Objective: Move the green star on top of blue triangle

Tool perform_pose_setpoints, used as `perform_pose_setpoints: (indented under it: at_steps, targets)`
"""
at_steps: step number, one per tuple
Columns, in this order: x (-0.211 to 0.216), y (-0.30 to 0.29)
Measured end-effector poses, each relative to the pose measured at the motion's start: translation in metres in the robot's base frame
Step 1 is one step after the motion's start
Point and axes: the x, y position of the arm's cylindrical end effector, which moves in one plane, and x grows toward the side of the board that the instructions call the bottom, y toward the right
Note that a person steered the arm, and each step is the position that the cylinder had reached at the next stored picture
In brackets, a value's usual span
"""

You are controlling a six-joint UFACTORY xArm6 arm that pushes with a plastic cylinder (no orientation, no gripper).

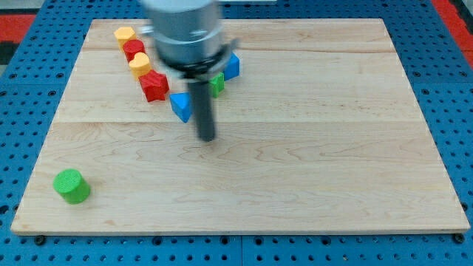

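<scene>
**Tip beside the blue triangle**

A pale wooden bench (295,185) lies on blue pegboard. My tip (208,137) is moving fast, just below and right of the blue triangle (180,106); no fingers exist here. The green star (216,83), half hidden by the rod, sits up-right of the triangle. Red star (154,86) lies left. No writing shows.

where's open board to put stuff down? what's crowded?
Open: everything on the view's right of my tip, plus the bottom strip right of the green cylinder. Crowded: top-left, where the red star, blue triangle and green star sit close.
</scene>
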Motion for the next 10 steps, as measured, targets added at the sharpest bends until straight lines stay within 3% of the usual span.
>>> perform_pose_setpoints:
  at_steps: [1, 2, 4, 5, 6, 7, 9, 10]
  targets:
    - [-0.026, 0.037]
    - [-0.073, 0.036]
    - [-0.125, -0.004]
    - [-0.125, -0.061]
    - [-0.113, -0.062]
    - [-0.107, -0.098]
    - [-0.066, -0.101]
    - [-0.066, -0.043]
